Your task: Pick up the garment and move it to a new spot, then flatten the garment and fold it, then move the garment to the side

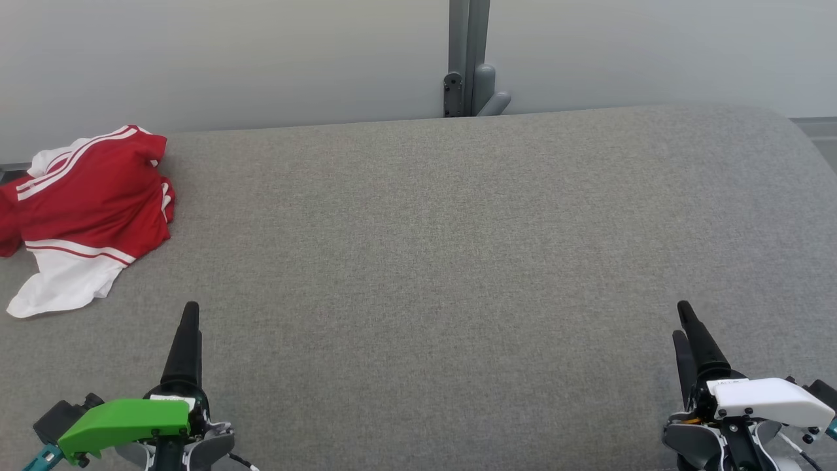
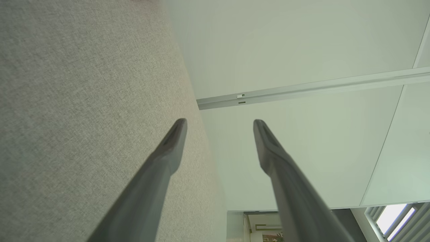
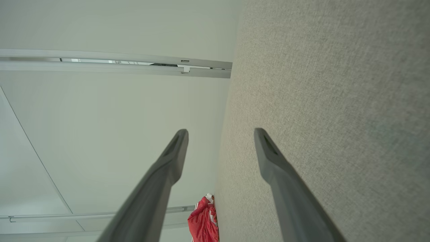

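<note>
Garment point(image 1: 88, 209) – red with white stripes and a white end – lies crumpled at the far left of the grey fabric surface point(image 1: 425, 261), partly cut by the head view's left border. Its long axis runs roughly far-to-near, the white end pointing toward the near-left. The fold state cannot be made out.

Left hand point(image 1: 189, 314) sits low at near left, right hand point(image 1: 681, 322) at near right – both well apart from the garment and from each other. Wrist views show each hand's fingers point(image 2: 174, 141) spread, released, nothing between them. Fingers point toward the far wall.
</note>
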Motion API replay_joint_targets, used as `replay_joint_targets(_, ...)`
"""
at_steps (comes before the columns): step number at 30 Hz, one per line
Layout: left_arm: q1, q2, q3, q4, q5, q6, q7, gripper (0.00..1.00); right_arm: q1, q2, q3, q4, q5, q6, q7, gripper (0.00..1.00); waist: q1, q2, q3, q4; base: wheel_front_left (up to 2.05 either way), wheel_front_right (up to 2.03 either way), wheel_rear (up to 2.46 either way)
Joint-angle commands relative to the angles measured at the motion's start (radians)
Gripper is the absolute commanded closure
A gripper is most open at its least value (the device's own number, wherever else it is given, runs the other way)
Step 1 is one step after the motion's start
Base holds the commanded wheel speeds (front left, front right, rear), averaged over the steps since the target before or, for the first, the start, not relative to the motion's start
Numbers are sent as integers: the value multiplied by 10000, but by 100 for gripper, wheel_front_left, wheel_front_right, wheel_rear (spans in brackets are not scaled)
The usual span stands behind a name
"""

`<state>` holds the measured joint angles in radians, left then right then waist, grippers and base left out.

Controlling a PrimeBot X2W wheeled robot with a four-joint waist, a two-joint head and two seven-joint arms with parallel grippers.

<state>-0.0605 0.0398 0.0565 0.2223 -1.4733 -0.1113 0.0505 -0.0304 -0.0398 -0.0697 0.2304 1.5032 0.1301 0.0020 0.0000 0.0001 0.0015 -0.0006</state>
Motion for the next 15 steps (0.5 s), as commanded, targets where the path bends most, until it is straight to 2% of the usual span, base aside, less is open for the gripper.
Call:
replay_joint_targets(1, -95, 58, -53, -304, 405, 72, -118, 0, -89, -56, -28, -256, -321, 3, -115, 0, 0, -1, 3, 0, 0, 0, 0)
replay_joint_targets(15, -28, 74, -440, -948, 3482, 432, -721, 0, 22, -72, 71, -1140, -3369, 4, -626, 0, 0, -1, 27, 29, 0, 0, 0)
